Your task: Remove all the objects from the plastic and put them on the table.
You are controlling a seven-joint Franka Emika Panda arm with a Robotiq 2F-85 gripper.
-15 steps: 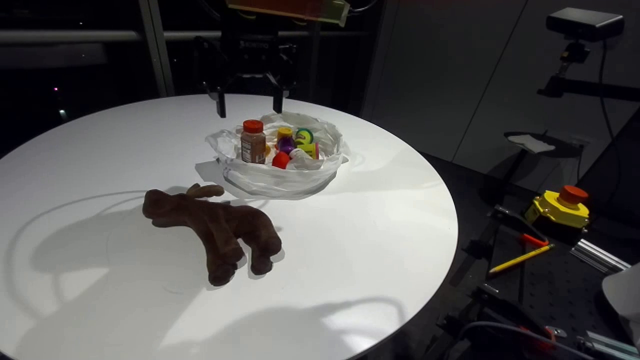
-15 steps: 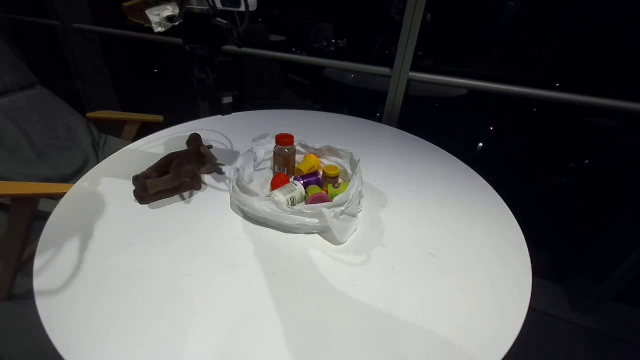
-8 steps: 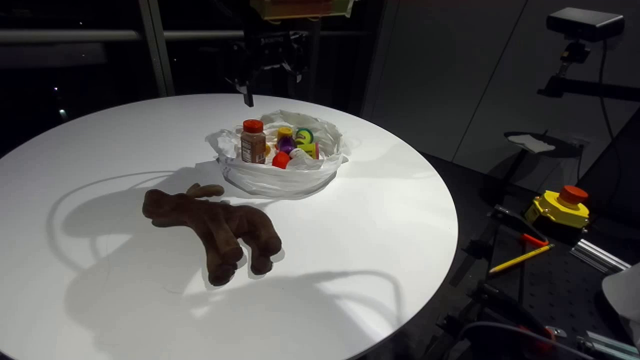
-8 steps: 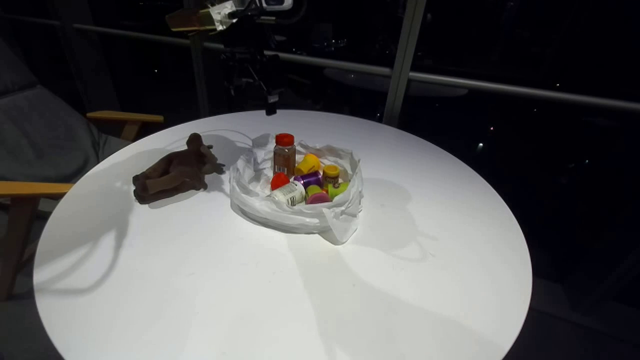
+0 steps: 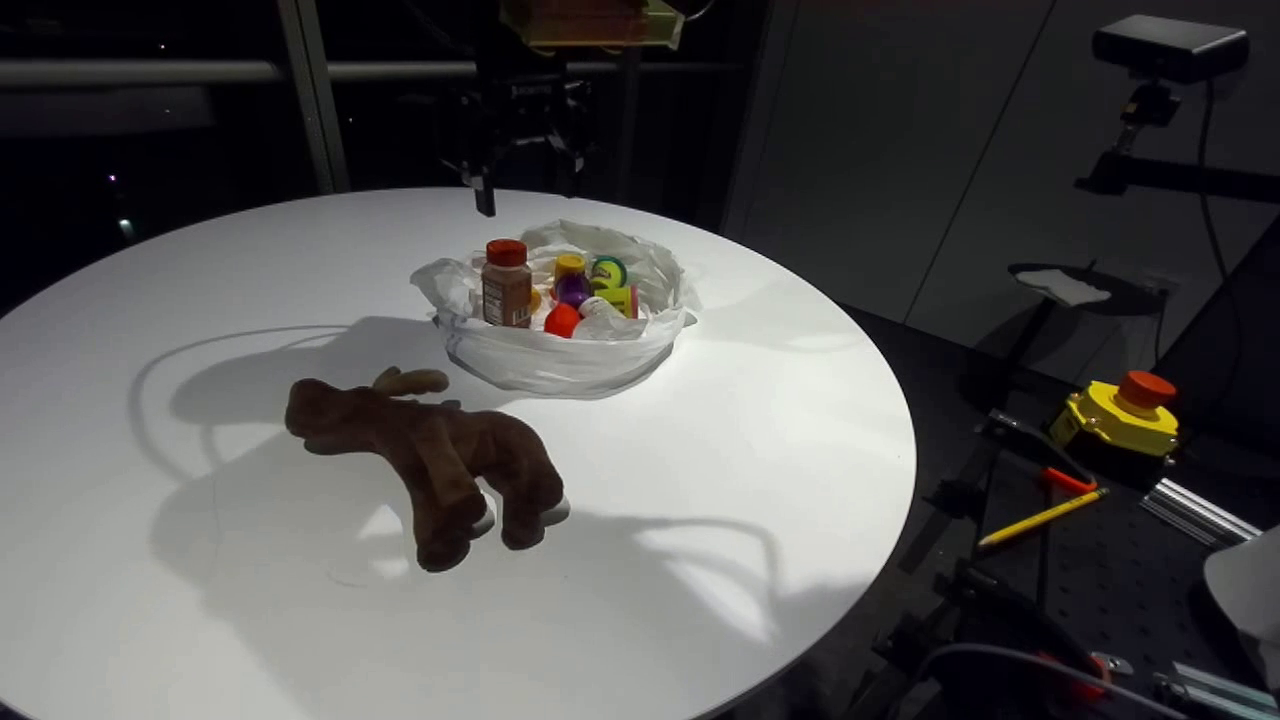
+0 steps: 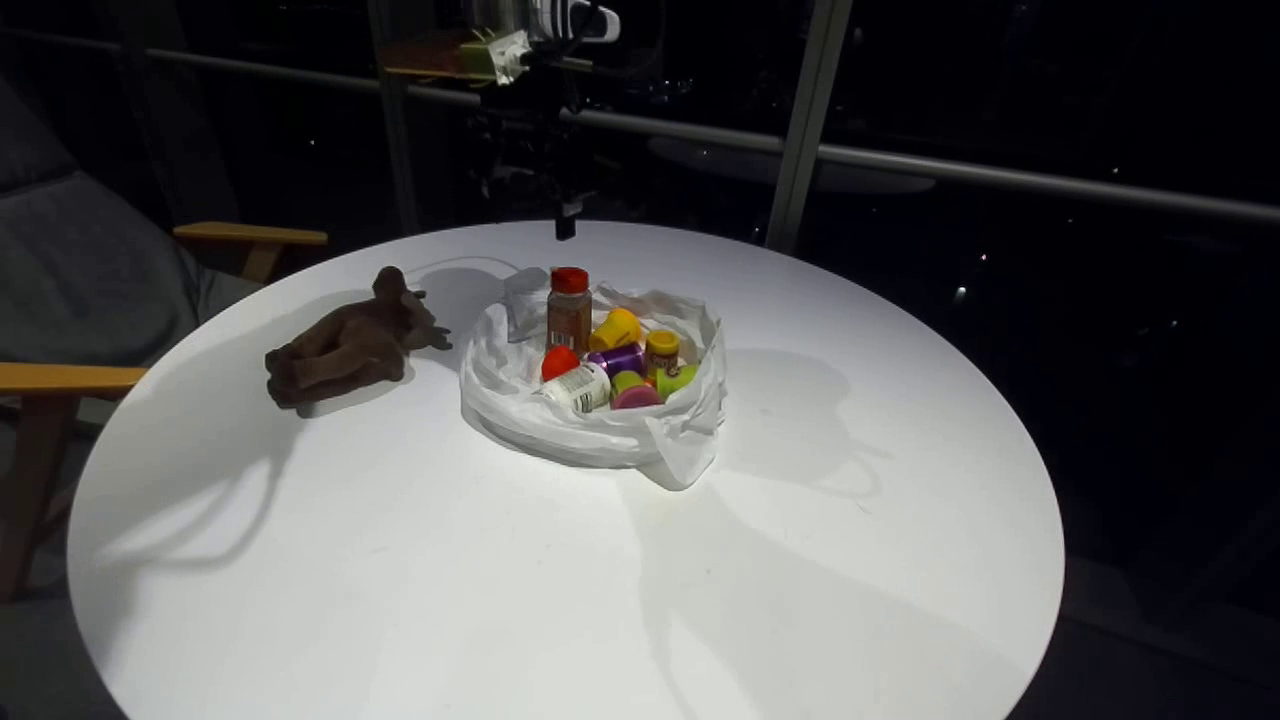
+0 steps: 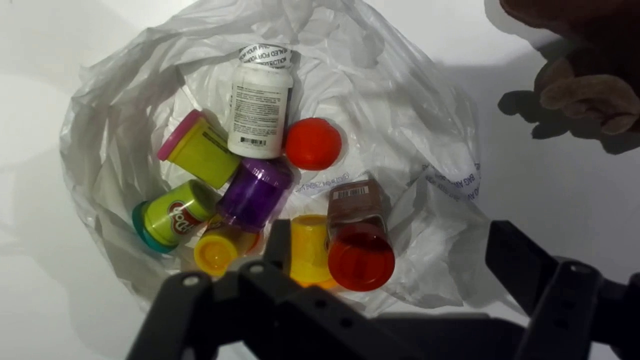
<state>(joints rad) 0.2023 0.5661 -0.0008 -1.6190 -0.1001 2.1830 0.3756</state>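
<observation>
Plastic bag (image 6: 565, 440) sits on the table (image 6: 830, 600), crumpled sides propped up into a wall that pens in the tubs (image 7: 255, 195) and white bottle (image 7: 259, 107)! Up stands the red-capped bottle (image 7: 360, 240), cap skyward, near the bag's edge, so it looks the handiest pick. And the gripper (image 7: 389, 245) hangs above, fingers spread wide, nothing held, probably set to straddle that bottle! Brown plush toy (image 5: 430, 440) lies on the table, apart from the bag, so presumably that one is done.

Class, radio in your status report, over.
Hand open, nothing held. Red-capped bottle upright in bag. Yellow tub close beside it, may obstruct. Plush toy lies outside.
</observation>
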